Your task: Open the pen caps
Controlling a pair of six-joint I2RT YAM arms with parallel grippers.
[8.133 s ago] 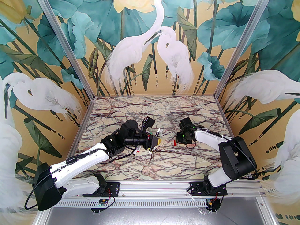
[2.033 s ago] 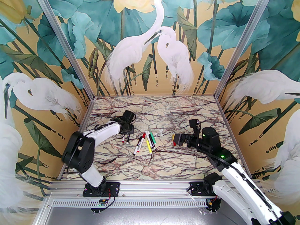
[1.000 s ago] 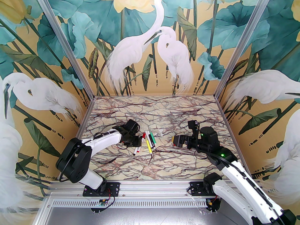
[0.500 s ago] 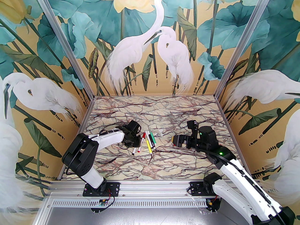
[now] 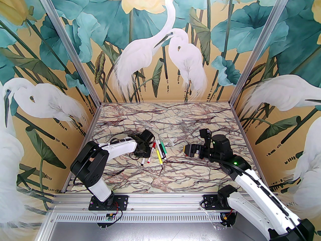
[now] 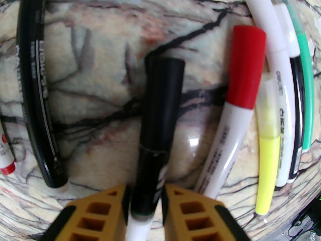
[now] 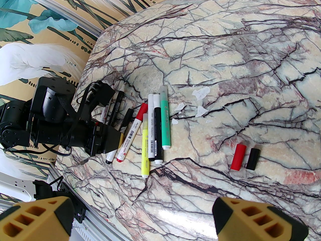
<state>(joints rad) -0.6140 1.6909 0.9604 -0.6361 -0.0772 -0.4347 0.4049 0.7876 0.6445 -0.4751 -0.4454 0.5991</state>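
Several pens lie side by side mid-table. In the left wrist view my left gripper has its orange fingers pressed on both sides of a white-barrelled pen, just below its black cap. Right of it lie a red-capped pen, a yellow pen and a green pen. From above, the left gripper sits low over the left of the row. My right gripper hovers open, jaws wide and nothing between them. Below it, two loose pen caps, a red cap and a black cap, lie on the table.
A long black pen and a red-tipped pen lie left of the held pen. Whitish plastic scraps sit beyond the row. Painted walls enclose the marble table on three sides, with an aluminium rail at the near edge.
The left gripper has shifted slightly right along the row and its jaws have closed in on the black-capped pen. The right arm has crept a little to the left, still open.
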